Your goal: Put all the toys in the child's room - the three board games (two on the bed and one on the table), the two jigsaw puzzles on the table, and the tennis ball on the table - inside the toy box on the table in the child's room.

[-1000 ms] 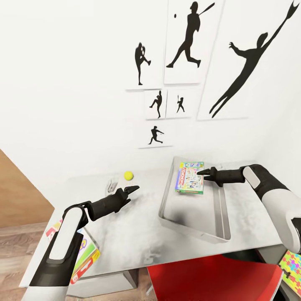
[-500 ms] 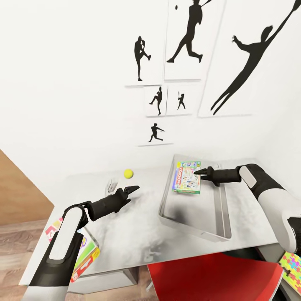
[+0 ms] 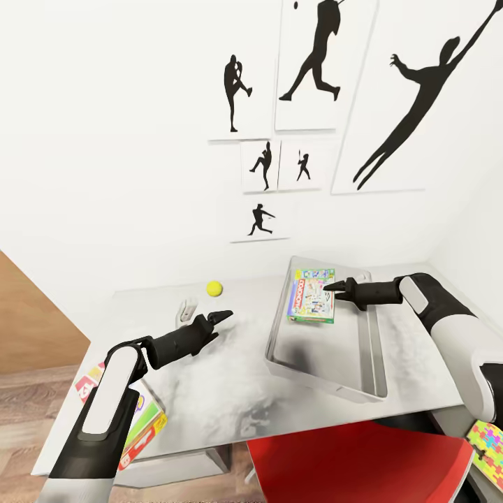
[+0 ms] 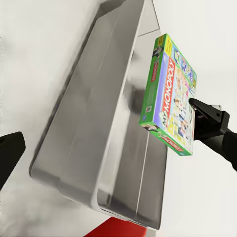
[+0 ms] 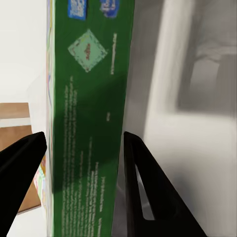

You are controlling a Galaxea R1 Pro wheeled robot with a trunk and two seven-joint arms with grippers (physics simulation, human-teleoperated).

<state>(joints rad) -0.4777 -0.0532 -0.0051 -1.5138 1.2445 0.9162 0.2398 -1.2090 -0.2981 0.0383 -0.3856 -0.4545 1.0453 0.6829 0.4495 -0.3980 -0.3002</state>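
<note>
My right gripper (image 3: 327, 287) is shut on a green board game (image 3: 312, 295) with a bright printed cover, holding it by one edge over the far end of the toy box (image 3: 363, 363). In the right wrist view the game's green side (image 5: 89, 123) sits between both fingers of the gripper (image 5: 84, 134). The left wrist view shows the toy box (image 4: 89, 128), the game (image 4: 170, 96) and the right gripper's fingers (image 4: 210, 121). My left gripper (image 3: 222, 316) hovers open over the table (image 3: 209, 391), just short of the tennis ball (image 3: 214, 287). A jigsaw puzzle (image 3: 485, 446) lies at the lower right.
More colourful game boxes (image 3: 143, 423) lie under my left arm on the table's lower left part. A small pale object (image 3: 187, 309) sits near the ball. A red chair (image 3: 356, 464) stands at the table's front edge. The wall with silhouette posters (image 3: 307, 70) rises right behind.
The view has tilted a little. My right gripper with the board game has edged slightly left over the toy box. The left arm has stayed put.
</note>
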